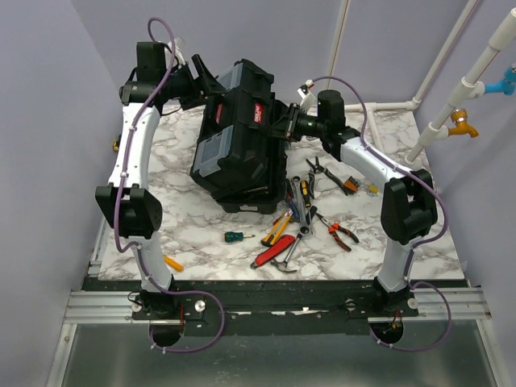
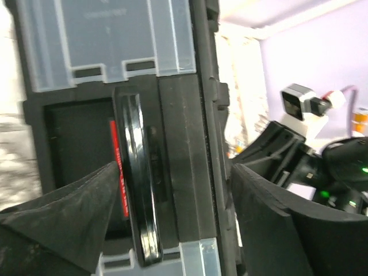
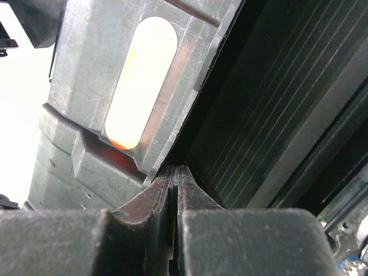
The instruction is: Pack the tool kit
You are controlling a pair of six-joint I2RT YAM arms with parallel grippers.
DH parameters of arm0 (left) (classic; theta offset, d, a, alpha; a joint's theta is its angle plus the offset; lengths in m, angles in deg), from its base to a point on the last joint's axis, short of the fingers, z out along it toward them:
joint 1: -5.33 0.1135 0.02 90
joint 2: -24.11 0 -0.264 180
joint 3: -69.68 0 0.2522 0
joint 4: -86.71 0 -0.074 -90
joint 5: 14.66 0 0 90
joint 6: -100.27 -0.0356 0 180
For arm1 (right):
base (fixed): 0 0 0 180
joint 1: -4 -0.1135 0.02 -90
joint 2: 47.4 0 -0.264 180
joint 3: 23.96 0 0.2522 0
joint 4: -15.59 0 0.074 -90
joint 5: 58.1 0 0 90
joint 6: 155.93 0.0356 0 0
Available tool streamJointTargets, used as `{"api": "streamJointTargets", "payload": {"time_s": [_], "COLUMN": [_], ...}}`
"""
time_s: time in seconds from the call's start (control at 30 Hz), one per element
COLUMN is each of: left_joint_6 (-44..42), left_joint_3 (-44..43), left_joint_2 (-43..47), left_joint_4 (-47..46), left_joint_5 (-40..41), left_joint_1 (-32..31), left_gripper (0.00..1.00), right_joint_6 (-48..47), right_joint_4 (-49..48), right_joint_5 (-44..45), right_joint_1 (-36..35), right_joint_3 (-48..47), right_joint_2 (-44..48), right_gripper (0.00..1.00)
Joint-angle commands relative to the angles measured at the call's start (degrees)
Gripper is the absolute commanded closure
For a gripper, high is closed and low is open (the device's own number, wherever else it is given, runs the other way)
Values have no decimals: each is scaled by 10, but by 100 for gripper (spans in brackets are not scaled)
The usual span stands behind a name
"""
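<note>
The black toolbox (image 1: 238, 133) lies askew at the back middle of the table, its lid with two grey translucent compartments (image 1: 213, 153) facing the camera. My left gripper (image 1: 201, 78) is at its far left end. In the left wrist view it (image 2: 172, 230) is open, with one finger (image 2: 69, 224) by the black and red handle (image 2: 135, 190) and the other beyond the lid's edge. My right gripper (image 1: 282, 127) grips the lid's edge on the box's right side. In its wrist view it (image 3: 175, 171) is shut on the thin rim of a grey plastic part (image 3: 115, 86) with an oval slot.
Loose hand tools lie on the marble table (image 1: 201, 242) at the front right: a green-handled screwdriver (image 1: 235, 236), a red and yellow knife (image 1: 278, 230), a red-handled tool (image 1: 268, 255), red pliers (image 1: 343, 234), wrenches (image 1: 300, 238) and orange-handled pliers (image 1: 348, 183). A yellow item (image 1: 173, 263) lies by the left arm.
</note>
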Motion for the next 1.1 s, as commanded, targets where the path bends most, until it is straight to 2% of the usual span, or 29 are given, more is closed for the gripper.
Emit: {"api": "streamJointTargets", "payload": {"time_s": [0.0, 0.17, 0.3, 0.47, 0.7, 1.07], "left_joint_6": [-85, -101, -130, -196, -253, -311], "left_joint_3": [-20, 33, 56, 35, -65, -57], "left_joint_2": [79, 135, 166, 185, 123, 61], "left_joint_4": [101, 89, 96, 128, 201, 243], "left_joint_5": [174, 199, 238, 365, 542, 699], "left_joint_1": [11, 12, -16, -140, -285, -380], "left_gripper": [16, 7, 5, 4, 3, 2], "right_joint_6": [5, 6, 22, 27, 33, 43], "right_joint_4": [-21, -18, -41, -50, -60, -86], "right_joint_5": [-38, -38, -43, -44, -49, -62], "right_joint_1": [-25, -35, -34, -36, -38, -41], "right_joint_3": [-49, -64, -52, -51, -52, -38], "right_joint_2": [-13, -33, -39, -43, -39, -38], "right_gripper": [90, 90, 90, 90, 90, 90]}}
